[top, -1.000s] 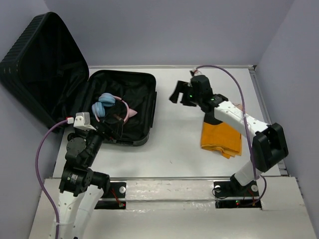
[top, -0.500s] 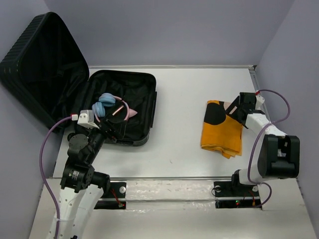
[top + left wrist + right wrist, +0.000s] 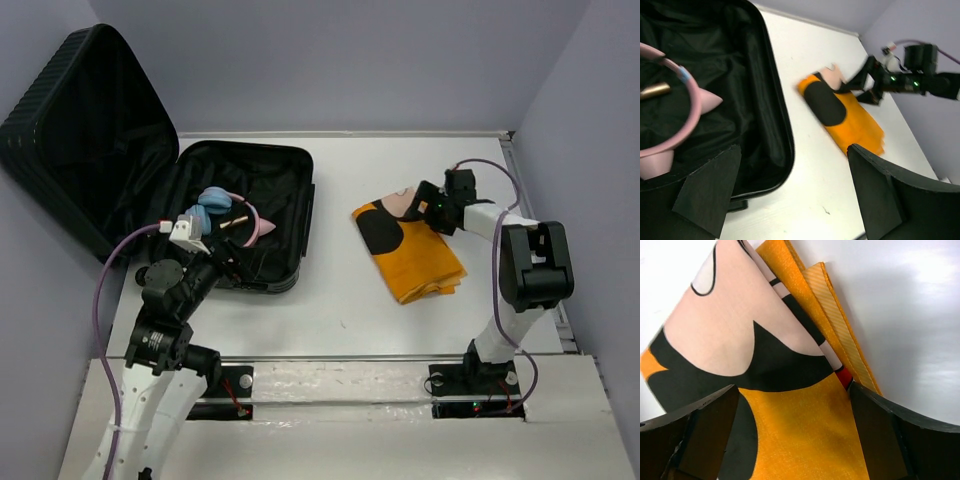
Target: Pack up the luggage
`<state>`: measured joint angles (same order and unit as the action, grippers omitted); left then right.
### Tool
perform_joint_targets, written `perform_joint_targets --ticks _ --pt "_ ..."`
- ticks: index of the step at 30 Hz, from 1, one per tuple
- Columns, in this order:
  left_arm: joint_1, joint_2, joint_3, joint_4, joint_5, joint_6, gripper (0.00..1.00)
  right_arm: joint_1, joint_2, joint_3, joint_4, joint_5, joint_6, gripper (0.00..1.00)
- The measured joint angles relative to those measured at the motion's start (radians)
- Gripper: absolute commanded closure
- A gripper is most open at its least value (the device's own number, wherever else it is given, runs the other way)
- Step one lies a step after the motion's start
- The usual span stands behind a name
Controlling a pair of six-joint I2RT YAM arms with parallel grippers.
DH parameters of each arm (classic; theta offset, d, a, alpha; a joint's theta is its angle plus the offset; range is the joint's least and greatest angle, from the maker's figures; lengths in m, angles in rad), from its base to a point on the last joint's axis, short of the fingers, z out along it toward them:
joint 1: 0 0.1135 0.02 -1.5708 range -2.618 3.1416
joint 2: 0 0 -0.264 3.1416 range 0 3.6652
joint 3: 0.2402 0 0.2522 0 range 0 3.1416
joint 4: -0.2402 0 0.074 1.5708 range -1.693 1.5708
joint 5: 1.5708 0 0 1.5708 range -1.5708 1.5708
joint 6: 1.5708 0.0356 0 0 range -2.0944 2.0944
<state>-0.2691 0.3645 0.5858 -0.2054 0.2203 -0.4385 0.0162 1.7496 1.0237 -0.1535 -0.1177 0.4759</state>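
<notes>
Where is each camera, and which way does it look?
Top external: high behind the robot, looking down on table, luggage and orange cloth; left arm and right arm show.
Left wrist: by the luggage, facing across to the cloth; left gripper shows.
Right wrist: close above the cloth; right gripper shows.
All share the cloth.

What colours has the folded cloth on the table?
Orange cloth with black and pale pink patches; clearest in right wrist view.

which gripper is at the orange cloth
The right gripper: it sits open astride the folded orange cloth, one finger on each side. The left gripper hangs open over the near edge of the luggage instead.
</notes>
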Motion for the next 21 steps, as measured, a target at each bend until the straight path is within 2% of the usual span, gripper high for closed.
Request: perform_joint_targets --ticks 5,9,13,15,18,21 --pt "-0.024 0.102 -0.005 0.057 0.131 -0.058 0.04 0.11 0.026 0.04 -0.006 -0.085 -0.026 0.0" --pt "-0.154 0.19 -0.005 0.123 0.113 -0.117 0.04 0.107 -0.084 -0.004 -0.029 -0.062 -0.027 0.0" --pt "-0.454 0.37 0.064 0.149 -0.078 -0.15 0.03 0.094 -0.299 -0.08 -0.031 -0.037 -0.015 0.0" --pt "-0.616 0.544 0.155 0.167 -0.213 -0.152 0.02 0.094 -0.423 -0.128 -0.016 -0.029 0.001 0.0" --pt "-0.689 0.754 0.256 0.195 -0.344 -0.154 0.01 0.094 -0.554 -0.216 0.011 -0.014 0.027 0.0" --pt "-0.7 0.951 0.335 0.204 -0.459 -0.153 0.01 0.094 -0.663 -0.346 0.004 0.018 0.058 0.01"
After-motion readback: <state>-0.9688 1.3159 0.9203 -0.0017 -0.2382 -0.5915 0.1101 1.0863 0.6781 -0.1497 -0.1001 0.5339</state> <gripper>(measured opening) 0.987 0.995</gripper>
